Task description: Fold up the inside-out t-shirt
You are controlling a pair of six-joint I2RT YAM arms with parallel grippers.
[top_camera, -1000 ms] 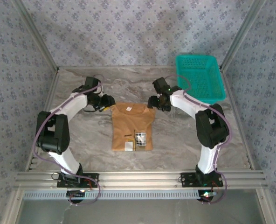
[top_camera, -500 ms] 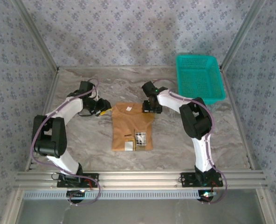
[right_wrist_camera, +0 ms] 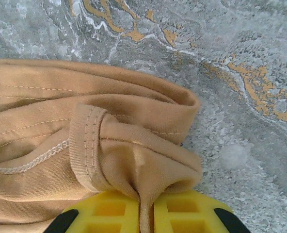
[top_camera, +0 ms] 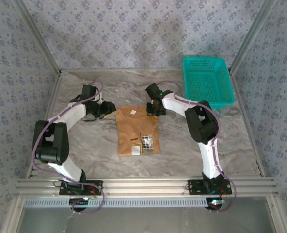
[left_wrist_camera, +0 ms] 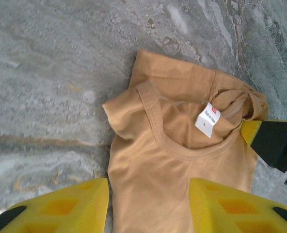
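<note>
Squarely within right tool (right_wrist_camera: 146,213), corner of inside-out t-shirt (right_wrist_camera: 85,141).

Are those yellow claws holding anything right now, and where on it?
The right end effector pinches a fold of the t-shirt at its far right corner. The left end effector holds nothing.

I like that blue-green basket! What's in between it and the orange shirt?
In the top view, the right arm stretches across that gap, its claw shut on the shirt edge. Under it is bare marble table.
</note>
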